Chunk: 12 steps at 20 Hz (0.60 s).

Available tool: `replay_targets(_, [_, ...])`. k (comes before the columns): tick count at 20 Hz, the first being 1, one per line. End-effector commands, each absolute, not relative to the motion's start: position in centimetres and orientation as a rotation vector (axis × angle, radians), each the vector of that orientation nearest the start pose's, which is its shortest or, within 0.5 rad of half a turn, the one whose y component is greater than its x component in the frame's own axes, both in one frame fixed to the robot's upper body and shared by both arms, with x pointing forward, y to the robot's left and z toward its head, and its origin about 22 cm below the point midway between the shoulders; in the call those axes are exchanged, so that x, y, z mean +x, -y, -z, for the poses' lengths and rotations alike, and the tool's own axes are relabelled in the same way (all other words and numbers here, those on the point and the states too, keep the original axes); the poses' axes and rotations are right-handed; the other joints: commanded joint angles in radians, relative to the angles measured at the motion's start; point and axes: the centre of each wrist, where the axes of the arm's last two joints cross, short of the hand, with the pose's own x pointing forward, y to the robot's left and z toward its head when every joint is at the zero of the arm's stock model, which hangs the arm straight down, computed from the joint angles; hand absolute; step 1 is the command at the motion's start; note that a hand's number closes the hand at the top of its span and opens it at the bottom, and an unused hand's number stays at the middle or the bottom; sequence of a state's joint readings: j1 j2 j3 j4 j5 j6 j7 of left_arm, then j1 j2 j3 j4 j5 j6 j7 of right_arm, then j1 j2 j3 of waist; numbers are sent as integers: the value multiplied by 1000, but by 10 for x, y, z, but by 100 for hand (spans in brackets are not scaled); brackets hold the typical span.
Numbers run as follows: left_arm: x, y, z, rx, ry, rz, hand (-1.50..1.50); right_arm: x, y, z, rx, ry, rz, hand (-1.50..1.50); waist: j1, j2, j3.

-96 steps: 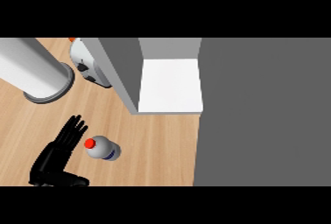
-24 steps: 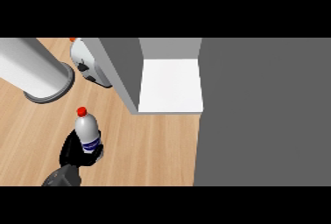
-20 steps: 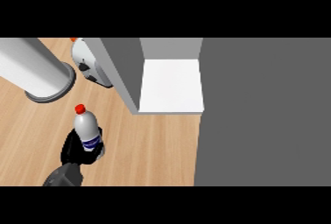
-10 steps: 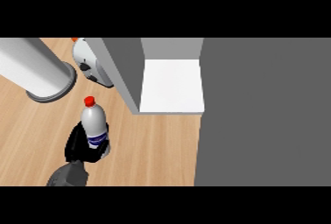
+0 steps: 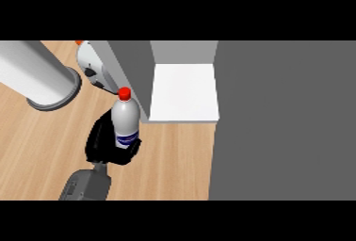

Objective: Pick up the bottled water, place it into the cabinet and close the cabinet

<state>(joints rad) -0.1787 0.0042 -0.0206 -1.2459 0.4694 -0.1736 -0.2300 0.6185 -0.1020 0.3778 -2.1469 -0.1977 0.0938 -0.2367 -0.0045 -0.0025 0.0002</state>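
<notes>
One hand (image 5: 110, 143) in view, and by its place at the view's left I read it as the left one. It comes in from the lower edge on a grey forearm, with black fingers curled round the lower body of the bottled water (image 5: 125, 120). The right hand does not show at all.

Handling, my read: a rigid, smooth cylinder, likely slippery, with moderate weight if full. It is tall and narrow, so it tips easily when set down. The best hold is around the body at or below the label, which is where the hand has it now. The neck is too thin for these fingers.

Look: pale grey-white body, red cap, blue label band just above the fingers. It stands roughly upright, cap pointing up the view.

Position: lifted over the wooden counter (image 5: 173, 160), just left of the cabinet (image 5: 182, 92). The cap sits close to the cabinet's grey side wall, and the white shelf is open to the right. A large grey cylinder (image 5: 42, 77) stands well to the left.

Judgement: the pick is done. Placing the bottle and closing the cabinet are not yet done.
</notes>
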Motion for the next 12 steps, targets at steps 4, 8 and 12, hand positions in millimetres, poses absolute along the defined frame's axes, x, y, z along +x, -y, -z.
replay_targets(4, [313, -166, -22, -458, 1655, -208, 150, 102, 201, -34, 379, 1790, 52, -150, -3, 1, 0])
replay_targets(8, [318, -125, -41, -451, 1631, -173, 150, 108, 199, -37, 386, 1789, 65, -150, -5, 2, 0])
replay_targets(12, [336, -103, -26, -346, 1715, -87, 150, 105, 188, -35, 396, 1786, 72, -150, -19, 5, -1])
